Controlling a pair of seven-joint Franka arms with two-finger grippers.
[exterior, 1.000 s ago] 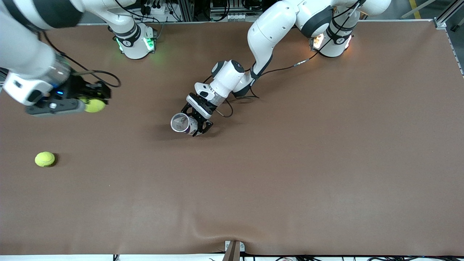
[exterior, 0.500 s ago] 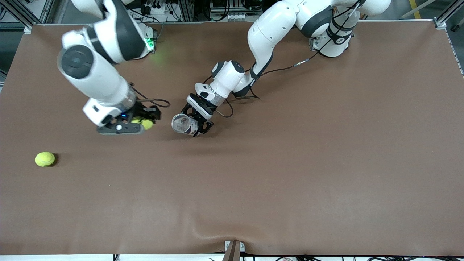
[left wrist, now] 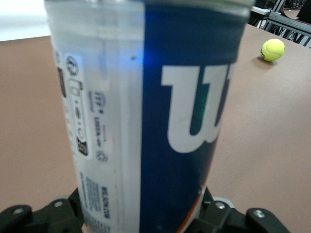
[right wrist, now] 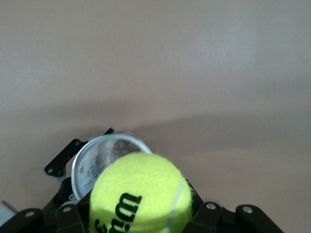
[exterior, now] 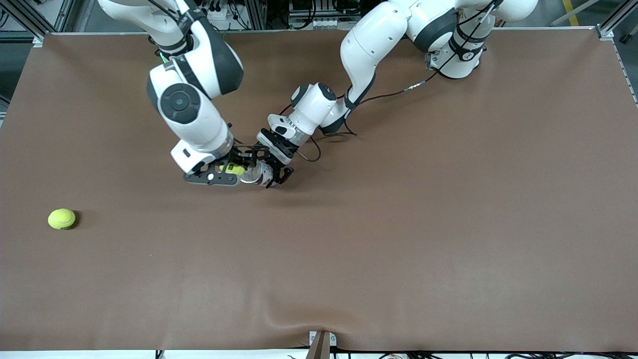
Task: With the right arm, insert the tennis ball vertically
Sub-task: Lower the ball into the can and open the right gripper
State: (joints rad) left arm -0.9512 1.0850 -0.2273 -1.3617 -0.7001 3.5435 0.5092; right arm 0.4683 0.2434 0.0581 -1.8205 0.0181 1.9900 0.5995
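Worktop (exterior: pixel 398 239): brown sheet, bare around the two arms, which meet near its middle.
Right arm (exterior: pixel 192 107): a second ago it was out at its own end of the worktop; it has since swung in and now stands over the can.
Left arm (exterior: pixel 359 55): unchanged, it waits while holding the can upright in one spot.
Can (left wrist: pixel 146 111): clear and blue tube clamped between the left jaws (exterior: pixel 273 167), mouth up; the right wrist view shows the open rim just below the carried ball.
Right jaws (exterior: pixel 234 168): closed on a ball, directly above the can mouth, slightly off its centre.
Ball (right wrist: pixel 138 194): yellow-green, pinched between the right jaws, not yet inside the can as far as I can judge.
Spare ball (exterior: pixel 62 219): loose on the worktop, well apart from both jaws, unmoved.
Meaning: transport looks finished; what seems left is a small centring, a straight descent and a release.
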